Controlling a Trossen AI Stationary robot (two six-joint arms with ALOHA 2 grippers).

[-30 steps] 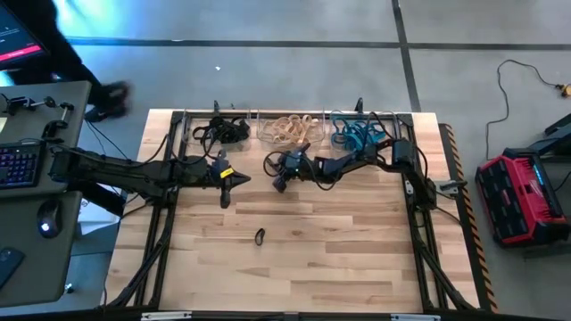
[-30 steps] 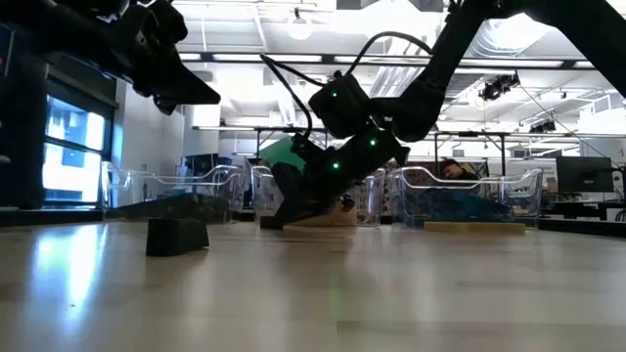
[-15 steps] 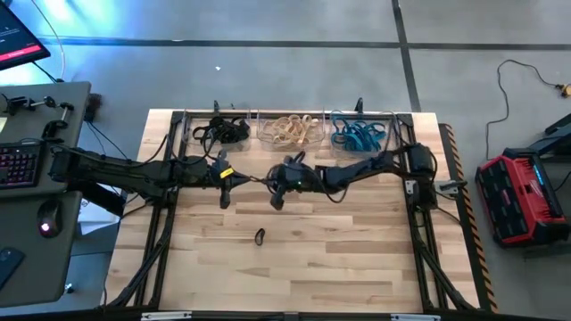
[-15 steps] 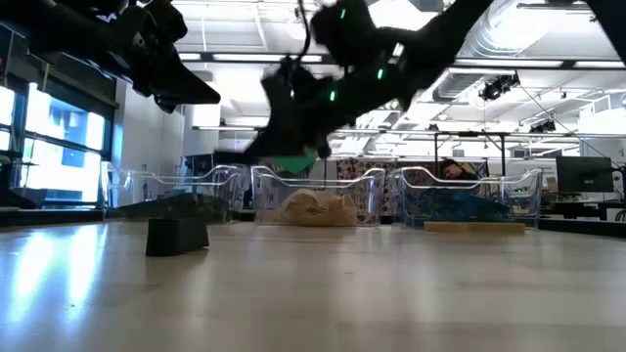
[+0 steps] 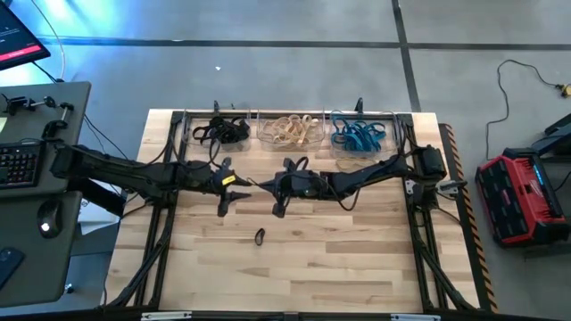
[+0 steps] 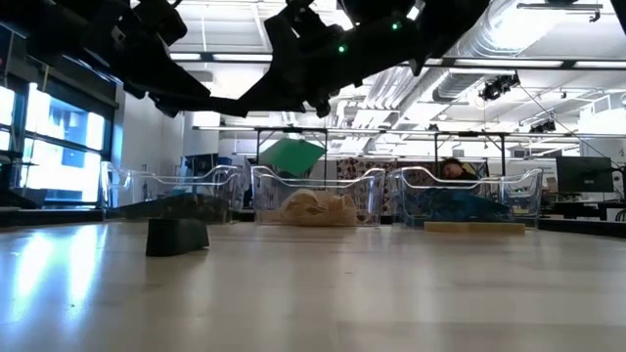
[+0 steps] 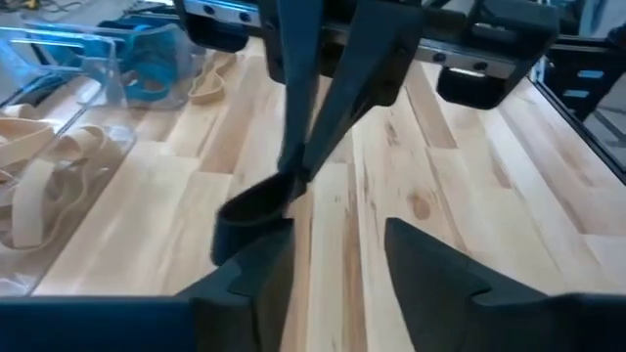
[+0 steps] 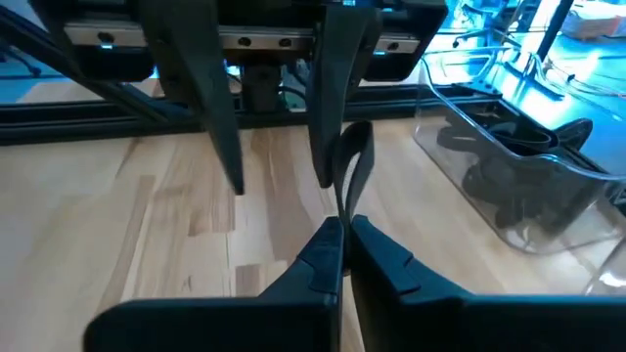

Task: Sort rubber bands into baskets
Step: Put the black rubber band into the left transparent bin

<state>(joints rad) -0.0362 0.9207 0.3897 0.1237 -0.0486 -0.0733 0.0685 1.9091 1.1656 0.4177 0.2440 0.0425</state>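
Note:
My right gripper [image 8: 342, 223] is shut on a black rubber band [image 8: 354, 161] above the middle of the table [image 5: 294, 267]. It meets my left gripper [image 7: 333, 230] tip to tip, left gripper [image 5: 245, 184] and right gripper [image 5: 266, 185] close together in the high view. My left gripper is open. The band [image 7: 249, 207] lies beside one of its fingers [image 7: 256, 269]; whether it touches I cannot tell. Three clear baskets stand along the far edge, holding black bands [image 5: 223, 132], tan bands [image 5: 290, 131] and blue bands [image 5: 359, 135]. Another black band [image 5: 260, 237] lies flat on the table. My right gripper pinches one end of the black band's loop [image 8: 344, 207] between its two shut fingertips. The fingers come nearly level from the table's right. The band is lifted clear of the table, and its free loop reaches past the fingertips toward my left gripper.
Black rails [image 5: 178, 156] run along the table's far, left and right sides. Bare wood lies on the near half around the loose band. A desk with a keyboard [image 5: 18, 165] stands off the left edge, a red case [image 5: 522, 196] on the floor at the right.
My right gripper has risen from the table in front of the tan basket and swung a little toward the near edge. It has levelled out and ended tip to tip with my left gripper.

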